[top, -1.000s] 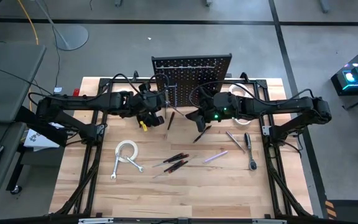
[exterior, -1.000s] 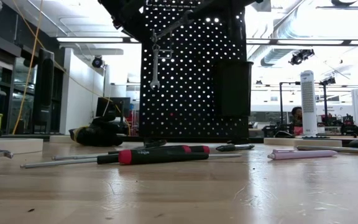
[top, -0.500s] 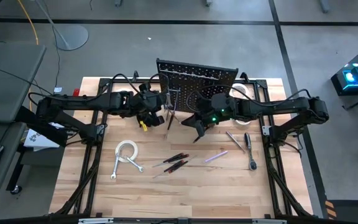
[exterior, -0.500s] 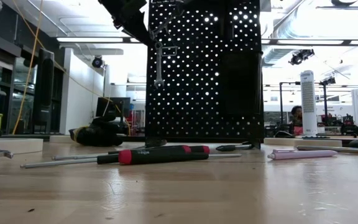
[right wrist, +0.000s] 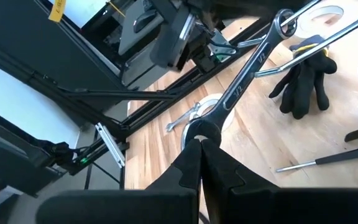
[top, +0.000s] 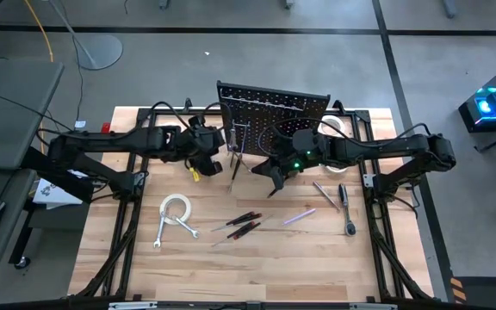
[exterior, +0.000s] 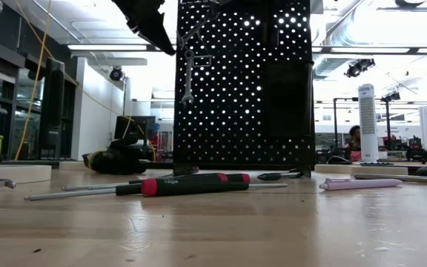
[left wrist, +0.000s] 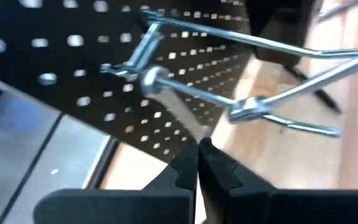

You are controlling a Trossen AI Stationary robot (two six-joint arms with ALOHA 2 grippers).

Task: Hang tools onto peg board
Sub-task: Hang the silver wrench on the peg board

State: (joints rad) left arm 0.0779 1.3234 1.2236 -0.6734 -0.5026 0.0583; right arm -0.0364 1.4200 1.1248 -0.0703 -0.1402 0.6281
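1. The peg board (top: 272,108) stands upright at the far side of the table (top: 257,267).
2. A silver wrench (exterior: 187,74) hangs on it.
3. The left gripper (left wrist: 198,144) is clenched and empty, near the board.
4. The right gripper (right wrist: 201,142) is closed, its tips at a wrench (right wrist: 241,84).
5. Other tools (top: 241,224) lie on the table.

Both dark arms reach in from the table's sides toward the middle, elbows out at 9 and 3 o'clock. The left gripper (top: 214,155) sits at about 10 o'clock of the table's centre, its fingers (left wrist: 188,163) pressed together with no gap. The right gripper (top: 271,168) sits at about 1 o'clock of the centre, wrist angled down, fingers (right wrist: 211,163) likewise closed tip to tip
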